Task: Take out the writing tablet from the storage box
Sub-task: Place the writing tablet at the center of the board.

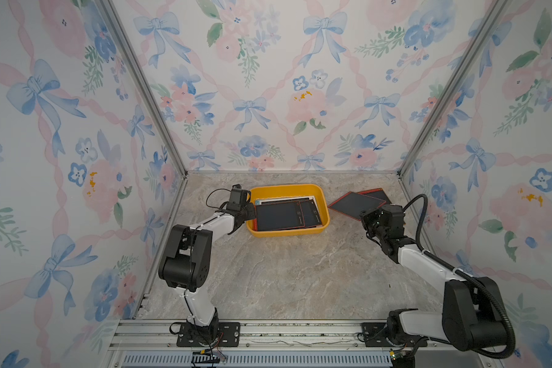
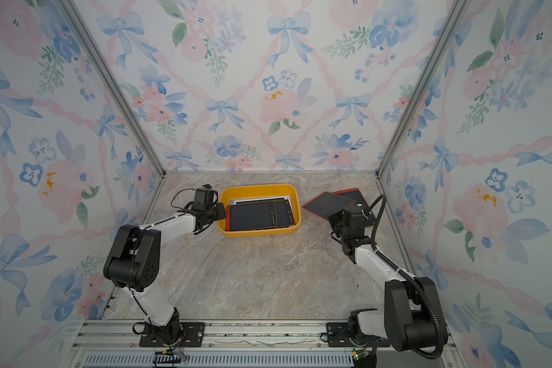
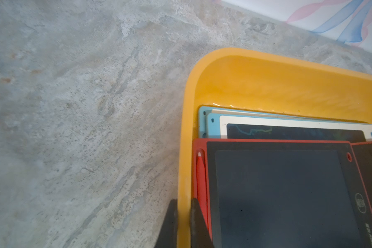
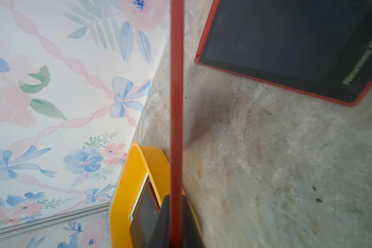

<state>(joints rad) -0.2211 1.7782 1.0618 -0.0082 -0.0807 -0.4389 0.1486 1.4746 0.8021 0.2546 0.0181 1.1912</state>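
Currently your writing tablet (image 1: 355, 204) is outside the storage box (image 1: 287, 232). It hangs tilted on the right arm's side of the box, apart from the rim. Your right tool (image 4: 176, 211) is pinching its thin red edge, which the right wrist view shows edge-on between the two jaws. I cannot tell whether its far corner touches anything. Just behind it a second tablet (image 1: 376, 193) lies flat on the surface (image 1: 284, 280), and in both top views the two overlap.

Your left tool (image 3: 183, 204) is pressed onto the box's side wall, one jaw outside and one inside, which should keep the box from moving. The inner jaw sits just beside the red pen (image 3: 201, 178) clipped into the top tablet of the stack (image 1: 279, 216) inside the box.

From here I judge three risks:
- **Slipping grip:** the hold on the tablet is narrow and near one edge, so the slab could pivot or slip out if you swing it quickly.
- **Bad landing:** lowering it where it hangs may set it on the flat tablet, so it could slide off or scratch the screen. Pick a bare patch of surface.
- **Left tool:** pulling it away at an angle could drag or tip the box. The inner jaw could also catch the pen and shift the stack.
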